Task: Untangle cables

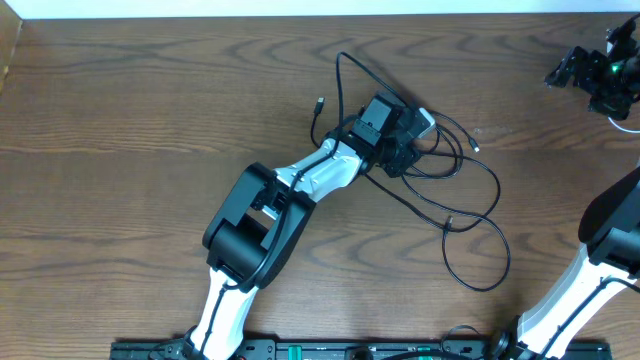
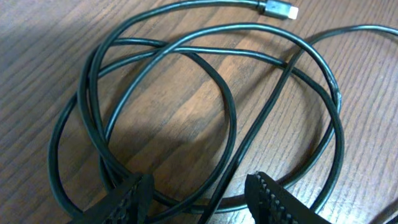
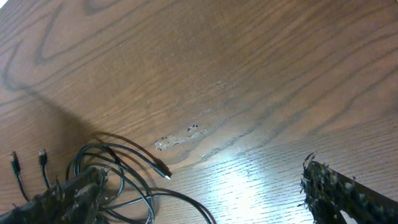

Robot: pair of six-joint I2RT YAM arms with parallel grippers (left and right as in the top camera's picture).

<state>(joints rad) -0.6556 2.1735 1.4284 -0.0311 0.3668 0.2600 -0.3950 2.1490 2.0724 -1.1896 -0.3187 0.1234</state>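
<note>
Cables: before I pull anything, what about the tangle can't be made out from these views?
Left wrist: the cables run off the bottom and right edges; only one plug shows.
Overhead: the left gripper covers the tangle's middle, hiding the crossings beneath.
Right wrist: the cables are small and blurred, cut by the bottom edge; strand order unreadable.

You couldn't see where the thin black cables (image 1: 497,188) crossed; your black left gripper (image 1: 405,145) covered them overhead.
</note>
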